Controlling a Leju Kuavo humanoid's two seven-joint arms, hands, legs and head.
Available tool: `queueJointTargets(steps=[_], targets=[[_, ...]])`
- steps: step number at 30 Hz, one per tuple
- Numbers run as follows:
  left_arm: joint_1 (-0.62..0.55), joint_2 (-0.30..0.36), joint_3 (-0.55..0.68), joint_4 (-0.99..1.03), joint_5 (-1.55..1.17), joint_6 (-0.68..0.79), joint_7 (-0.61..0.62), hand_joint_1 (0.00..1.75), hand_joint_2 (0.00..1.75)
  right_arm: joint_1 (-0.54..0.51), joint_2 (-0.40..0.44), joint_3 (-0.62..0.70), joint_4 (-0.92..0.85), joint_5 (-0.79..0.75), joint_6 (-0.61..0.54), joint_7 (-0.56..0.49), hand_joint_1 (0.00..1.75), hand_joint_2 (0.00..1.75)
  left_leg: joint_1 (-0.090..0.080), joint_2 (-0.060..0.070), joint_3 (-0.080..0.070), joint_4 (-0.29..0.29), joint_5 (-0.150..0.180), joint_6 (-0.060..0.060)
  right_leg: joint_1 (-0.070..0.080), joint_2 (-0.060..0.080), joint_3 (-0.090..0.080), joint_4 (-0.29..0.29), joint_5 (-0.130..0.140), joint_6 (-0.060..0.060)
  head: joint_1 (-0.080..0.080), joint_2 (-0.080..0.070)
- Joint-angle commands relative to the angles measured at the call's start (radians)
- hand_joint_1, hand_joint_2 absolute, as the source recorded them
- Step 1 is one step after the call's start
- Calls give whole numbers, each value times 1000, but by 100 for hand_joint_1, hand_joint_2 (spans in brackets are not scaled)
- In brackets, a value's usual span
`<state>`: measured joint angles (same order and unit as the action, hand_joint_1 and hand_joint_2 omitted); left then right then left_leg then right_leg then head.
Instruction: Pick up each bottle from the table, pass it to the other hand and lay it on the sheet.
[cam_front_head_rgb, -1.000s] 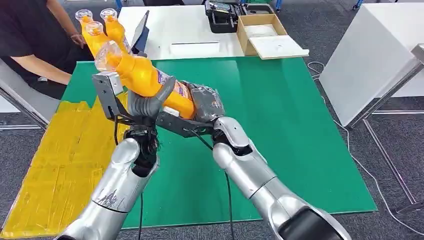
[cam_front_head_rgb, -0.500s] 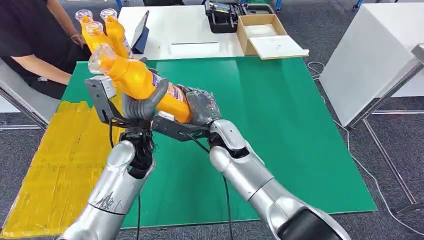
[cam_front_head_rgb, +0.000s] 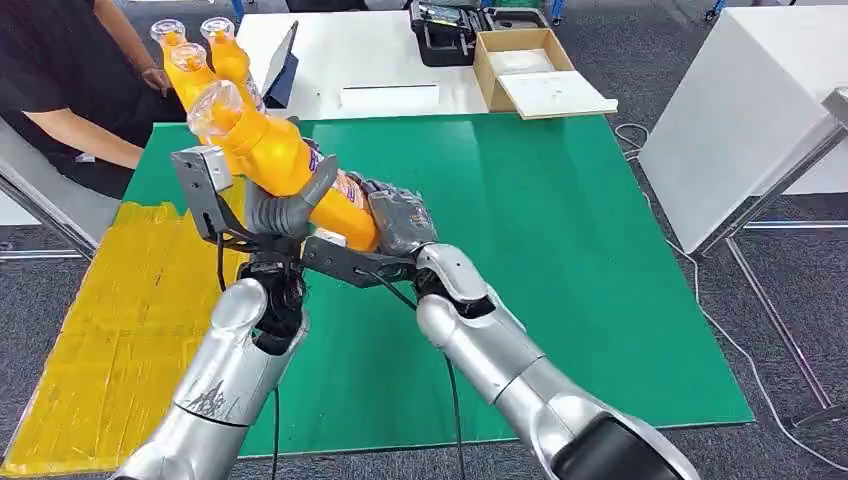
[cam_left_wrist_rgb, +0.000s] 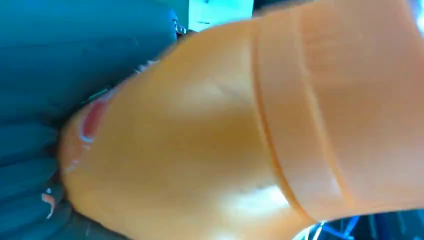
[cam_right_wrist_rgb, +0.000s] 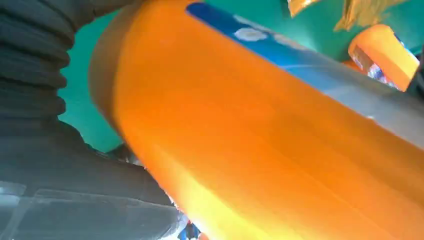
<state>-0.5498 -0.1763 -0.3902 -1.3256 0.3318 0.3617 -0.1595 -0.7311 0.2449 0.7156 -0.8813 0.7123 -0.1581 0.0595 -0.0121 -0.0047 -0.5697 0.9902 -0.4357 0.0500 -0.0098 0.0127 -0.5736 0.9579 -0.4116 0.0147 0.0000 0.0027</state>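
An orange bottle (cam_front_head_rgb: 270, 150) with a clear cap and a blue label is held tilted above the green table (cam_front_head_rgb: 560, 230), neck up and to the left. My left hand (cam_front_head_rgb: 285, 205) grips it around the middle. My right hand (cam_front_head_rgb: 400, 220) holds its base end from the right. The bottle (cam_left_wrist_rgb: 250, 125) is pressed against my left hand (cam_left_wrist_rgb: 30, 125) in the left wrist view. In the right wrist view the bottle (cam_right_wrist_rgb: 275, 150) lies beside my right hand (cam_right_wrist_rgb: 40, 100). Three more orange bottles (cam_front_head_rgb: 205, 60) stand at the table's far left corner. The yellow sheet (cam_front_head_rgb: 120, 330) lies to the left.
A person in a black top (cam_front_head_rgb: 60, 80) sits at the far left, a hand near the standing bottles. Behind the green table a white table (cam_front_head_rgb: 390, 60) bears a cardboard box (cam_front_head_rgb: 530, 65), a dark case (cam_front_head_rgb: 450, 30) and a tablet (cam_front_head_rgb: 280, 65). A white cabinet (cam_front_head_rgb: 740, 110) stands at the right.
The bottle's neck swung left, then came back up a little. Both hands have drifted slightly left and stay on the bottle.
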Motion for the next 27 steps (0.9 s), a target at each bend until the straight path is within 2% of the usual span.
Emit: queueJointTargets(steps=[1, 5, 8, 12, 14, 15, 16, 19, 20, 23, 27], targets=[[-103, 53, -1, -6, 35, -24, 17, 175, 175, -17, 45, 106, 113, -1, 63, -8, 0, 0, 2, 1, 3, 1, -2, -5, 2, -1, 3, 1, -2, -2, 1, 0], [-100, 55, 2, -8, 35, -22, 13, 175, 175, -16, 44, 107, 111, -1, 64, -7, 0, 0, 1, -1, 3, 1, -1, -4, 1, -2, 2, 1, -2, -2, 0, 0], [-88, 131, 65, -25, 58, -20, -14, 175, 175, -8, 46, 101, 102, -11, 62, -15, 0, 0, 2, 0, 2, 0, -1, -3, 1, -1, 2, 0, -1, -1, 1, 0], [-125, 198, 177, -15, 68, -23, -31, 175, 175, -21, 18, 91, 76, -17, 50, -30, 0, 0, 2, 4, 4, 1, -2, -5, 1, 2, 2, 2, -1, -2, 1, 0], [-118, 208, 244, -45, 45, -31, -45, 175, 175, -24, -22, 66, 36, -32, 25, -41, 0, 0, 3, 2, 1, 1, -1, -3, 2, 1, 0, 1, 0, -2, 1, 0], [-116, 207, 269, -66, 21, -28, -41, 175, 175, -24, -53, 45, 5, -47, 13, -52, 0, 0, 3, 2, 3, 3, -2, -7, 2, 0, 2, 3, -2, -3, 1, 0], [-114, 203, 295, -88, 0, -28, -30, 175, 175, -22, -83, 22, -28, -59, 14, -58, 0, 0, 2, 0, 0, 1, 0, -3, 1, 0, 0, 1, 0, -1, 1, 0], [-92, 222, 354, -143, -51, -23, -17, 175, 175, 20, -152, -80, -185, -58, 12, -76, 0, 0, 3, 1, 2, 2, -1, -4, 1, 0, 1, 2, -1, -1, 1, 0], [-85, 235, 373, -146, -54, -29, -16, 175, 175, 48, -171, -123, -257, -49, 20, -73, 0, 0, 2, -4, 0, 1, 0, -3, 0, -4, 1, 1, -2, -1, 1, 0], [-79, 245, 395, -137, -67, -52, -25, 175, 175, 100, -204, -189, -378, -7, 43, -60, 0, 0, 3, -4, 1, 1, 0, -4, 1, -3, 2, 0, -1, -1, 2, 0], [-80, 238, 392, -132, -70, -54, -28, 175, 175, 107, -196, -196, -379, -1, 50, -61, 0, 0, 2, -3, 3, 1, -1, -5, 0, -4, 3, 1, -3, -1, 2, 0]])
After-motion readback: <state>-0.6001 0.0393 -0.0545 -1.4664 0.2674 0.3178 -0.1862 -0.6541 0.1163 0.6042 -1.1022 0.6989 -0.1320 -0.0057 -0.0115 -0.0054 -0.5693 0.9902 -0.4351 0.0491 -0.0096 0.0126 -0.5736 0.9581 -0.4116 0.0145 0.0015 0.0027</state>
